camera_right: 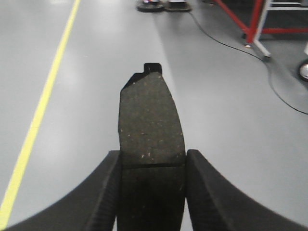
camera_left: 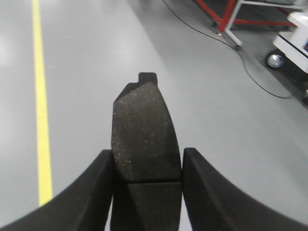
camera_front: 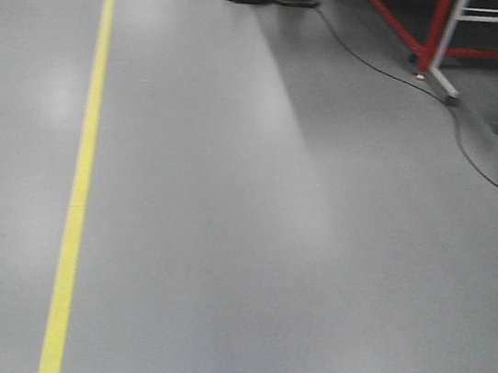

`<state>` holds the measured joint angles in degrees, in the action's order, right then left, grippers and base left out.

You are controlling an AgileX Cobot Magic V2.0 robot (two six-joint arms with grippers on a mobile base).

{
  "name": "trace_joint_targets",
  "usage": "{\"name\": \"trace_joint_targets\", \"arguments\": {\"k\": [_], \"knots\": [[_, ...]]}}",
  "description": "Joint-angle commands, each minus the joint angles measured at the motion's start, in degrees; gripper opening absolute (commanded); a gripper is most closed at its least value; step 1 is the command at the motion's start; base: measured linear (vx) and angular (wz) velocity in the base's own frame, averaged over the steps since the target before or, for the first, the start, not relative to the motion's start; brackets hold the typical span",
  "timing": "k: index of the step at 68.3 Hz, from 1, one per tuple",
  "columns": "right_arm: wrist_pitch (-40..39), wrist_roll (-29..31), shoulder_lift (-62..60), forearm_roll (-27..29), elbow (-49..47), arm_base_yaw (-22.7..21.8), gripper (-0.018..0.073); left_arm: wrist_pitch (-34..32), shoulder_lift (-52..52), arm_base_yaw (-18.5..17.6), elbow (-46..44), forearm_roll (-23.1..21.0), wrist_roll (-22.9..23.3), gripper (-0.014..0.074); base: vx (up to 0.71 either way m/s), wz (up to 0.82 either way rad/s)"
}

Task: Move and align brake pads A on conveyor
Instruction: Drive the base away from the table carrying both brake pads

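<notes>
Brake pads A [camera_left: 144, 130] [camera_right: 151, 120]: edges between fingers [camera_left: 91, 192] [camera_right: 103, 192].

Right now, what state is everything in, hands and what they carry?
left hand, shut on left brake pad
left brake pad, clamped at one end, off the floor
right hand, shut on right brake pad
right brake pad, clamped at one end, off the floor
cable, slack on floor
</notes>
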<state>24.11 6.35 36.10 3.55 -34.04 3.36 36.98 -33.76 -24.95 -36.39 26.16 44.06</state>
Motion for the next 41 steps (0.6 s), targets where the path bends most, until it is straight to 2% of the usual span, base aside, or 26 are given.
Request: {"name": "trace_joint_targets", "arguments": {"k": [1, 16, 41], "knots": [[-5.45, 0.39, -0.07, 0.06, -1.75, 0.02, 0.0078, -4.54, -0.18, -0.28, -1.65, 1.35, 0.05, 0.0181, 0.08, 0.61], [-5.45, 0.39, -0.07, 0.06, -1.75, 0.02, 0.0078, -4.54, -0.13, -0.28, -1.65, 1.35, 0.05, 0.0181, 0.09, 0.47], [-5.45, 0.39, -0.07, 0.06, -1.75, 0.02, 0.0078, -4.54, -0.13, -0.28, -1.65, 1.35, 0.05, 0.0181, 0.17, 0.28]]}}
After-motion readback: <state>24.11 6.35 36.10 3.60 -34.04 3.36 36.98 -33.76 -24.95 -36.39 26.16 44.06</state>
